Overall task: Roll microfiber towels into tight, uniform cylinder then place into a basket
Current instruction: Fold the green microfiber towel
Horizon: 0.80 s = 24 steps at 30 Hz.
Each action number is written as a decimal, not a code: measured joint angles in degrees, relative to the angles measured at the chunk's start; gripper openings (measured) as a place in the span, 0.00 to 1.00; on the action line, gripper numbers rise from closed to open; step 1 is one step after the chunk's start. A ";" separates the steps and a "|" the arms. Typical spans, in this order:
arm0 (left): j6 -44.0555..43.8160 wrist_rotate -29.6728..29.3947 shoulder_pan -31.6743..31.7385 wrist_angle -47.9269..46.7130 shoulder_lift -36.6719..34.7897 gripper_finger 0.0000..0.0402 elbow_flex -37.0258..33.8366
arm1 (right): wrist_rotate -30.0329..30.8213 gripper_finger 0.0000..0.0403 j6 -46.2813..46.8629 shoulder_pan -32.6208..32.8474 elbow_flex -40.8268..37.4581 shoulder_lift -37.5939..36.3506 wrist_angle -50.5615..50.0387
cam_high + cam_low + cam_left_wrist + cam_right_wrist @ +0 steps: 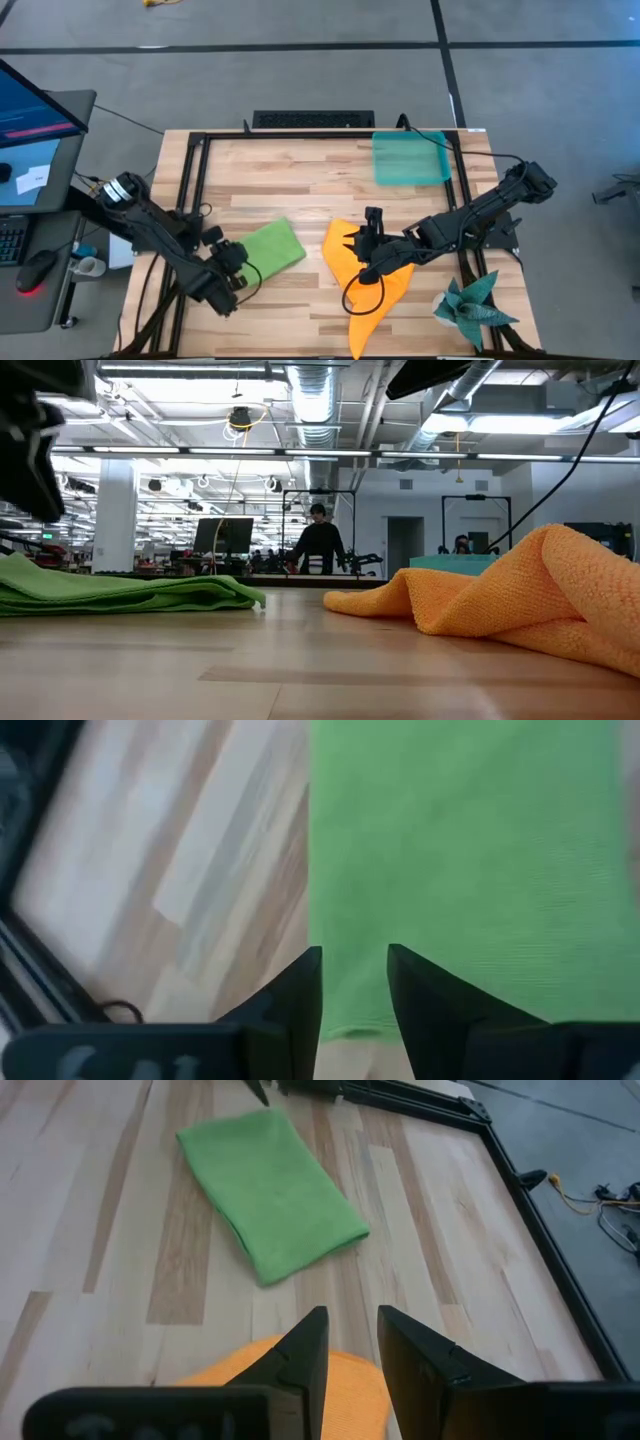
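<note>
The lime green towel (270, 248) lies folded flat on the table left of centre; it also shows in the low view (120, 592). The orange towel (368, 275) lies crumpled right of it, with a raised fold (545, 575). The teal-green basket (408, 158) stands at the far right. My left gripper (247, 268) hovers over the green towel's near edge (350, 1020), its fingers a narrow gap apart. My right gripper (360, 245) hovers over the orange towel (335, 1380), also narrowly open, pointing toward the green towel (270, 1190).
A dark teal spiky plant stands at the table's near right corner. A black frame (195, 170) runs around the table top. Bare wood lies between the towels and the basket. A person (318, 545) stands in the room beyond the table.
</note>
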 joint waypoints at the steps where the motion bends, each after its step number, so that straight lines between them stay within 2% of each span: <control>1: -0.06 0.70 0.54 1.99 -0.72 0.26 -1.58 | 0.00 0.28 -0.02 0.00 0.00 0.00 -0.11; 8: 1.87 9.76 2.90 13.17 -2.71 0.21 -9.69 | 0.00 0.28 -0.44 -0.02 0.00 0.00 -0.07; 15: -1.08 18.08 3.28 21.49 -2.70 0.18 -12.88 | 0.02 0.28 -0.44 -0.02 0.00 0.00 0.15; 20: -4.89 18.94 3.32 29.45 -2.81 0.17 -13.27 | 0.02 0.28 -0.44 -0.02 0.00 0.00 0.15; 24: -3.21 19.29 4.30 35.75 -2.63 0.16 -11.79 | 0.02 0.28 -0.44 -0.02 0.00 0.00 -0.11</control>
